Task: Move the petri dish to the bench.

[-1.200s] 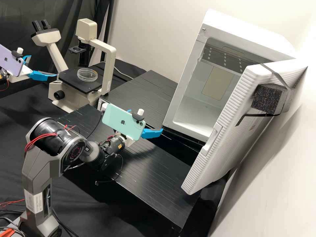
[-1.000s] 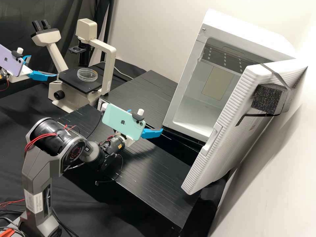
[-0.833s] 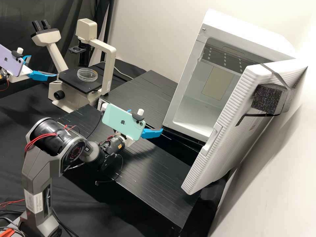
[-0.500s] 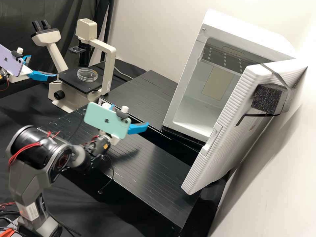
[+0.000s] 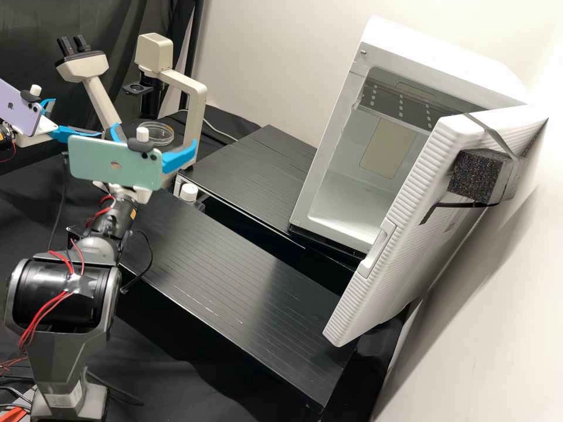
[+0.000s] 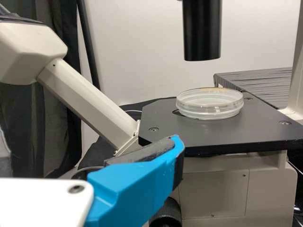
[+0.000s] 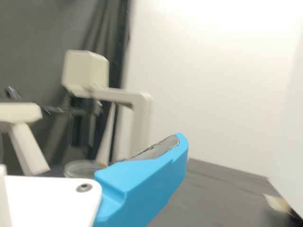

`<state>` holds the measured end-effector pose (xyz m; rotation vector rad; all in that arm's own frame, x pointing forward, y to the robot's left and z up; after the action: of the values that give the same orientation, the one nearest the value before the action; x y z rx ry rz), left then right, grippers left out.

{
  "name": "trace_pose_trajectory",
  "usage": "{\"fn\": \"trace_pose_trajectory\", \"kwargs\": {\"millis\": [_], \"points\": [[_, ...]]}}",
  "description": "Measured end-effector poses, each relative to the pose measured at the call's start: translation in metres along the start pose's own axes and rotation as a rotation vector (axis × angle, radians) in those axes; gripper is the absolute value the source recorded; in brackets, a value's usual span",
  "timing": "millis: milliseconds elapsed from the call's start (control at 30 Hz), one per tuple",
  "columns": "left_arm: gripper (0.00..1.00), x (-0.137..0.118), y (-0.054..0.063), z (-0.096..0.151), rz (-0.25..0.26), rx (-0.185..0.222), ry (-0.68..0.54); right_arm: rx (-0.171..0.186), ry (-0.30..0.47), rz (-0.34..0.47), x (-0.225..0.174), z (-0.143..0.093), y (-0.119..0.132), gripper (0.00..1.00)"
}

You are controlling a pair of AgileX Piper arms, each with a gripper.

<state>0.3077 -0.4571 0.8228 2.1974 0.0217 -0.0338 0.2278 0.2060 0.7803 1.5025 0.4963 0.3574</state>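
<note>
Where the microscope [image 5: 192, 111] holds out its black stage [image 6: 199, 135], the dish [image 5: 159, 132] lies flat, set in from the stage's edges. Being round, it points no particular way; its breadth runs level with the stage and its wall stands low and upright. It is clear, with pale highlights along the rim and a tan tint on one stretch of it.

The high view gives the dish's round outline from above, partly covered by the green phone [image 5: 114, 163] and its mount. The left wrist view looks at it nearly side-on: two tiers of wall, one over the other, a milky look through them, a black tube [image 6: 202, 30] hanging above the stage, and screws set into the black surface. In the right wrist view, part of the dish rises behind a blue finger and a white bracket [image 7: 49, 201].

The left gripper [image 5: 77, 117] is beside the microscope, its fingers [image 5: 73, 136] wide apart and holding nothing. The right gripper [image 5: 156, 135] is in front of the stage in the high view, its fingers [image 5: 179, 157] also spread well apart, with nothing gripped. Beyond the slatted black table [image 5: 234, 275] stands a white cabinet [image 5: 440, 67], its door [image 5: 404, 217] open.
</note>
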Motion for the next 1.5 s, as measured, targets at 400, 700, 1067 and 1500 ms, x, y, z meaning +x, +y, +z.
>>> {"fn": "trace_pose_trajectory", "kwargs": {"millis": [400,700,1067,1500], "points": [[1.0,0.0,0.0,0.0,0.0,0.0,0.0,0.038,0.058,-0.092,0.059,-0.036,-0.021,1.0],[1.0,0.0,0.0,0.0,0.0,0.0,0.0,0.022,-0.009,-0.191,0.106,-0.038,-0.05,1.0],[1.0,0.0,0.0,0.0,0.0,0.0,0.0,0.05,-0.13,-0.276,0.149,-0.021,-0.075,1.0],[1.0,0.0,0.0,0.0,0.0,0.0,0.0,0.015,-0.231,-0.308,0.182,-0.005,-0.103,1.0]]}}
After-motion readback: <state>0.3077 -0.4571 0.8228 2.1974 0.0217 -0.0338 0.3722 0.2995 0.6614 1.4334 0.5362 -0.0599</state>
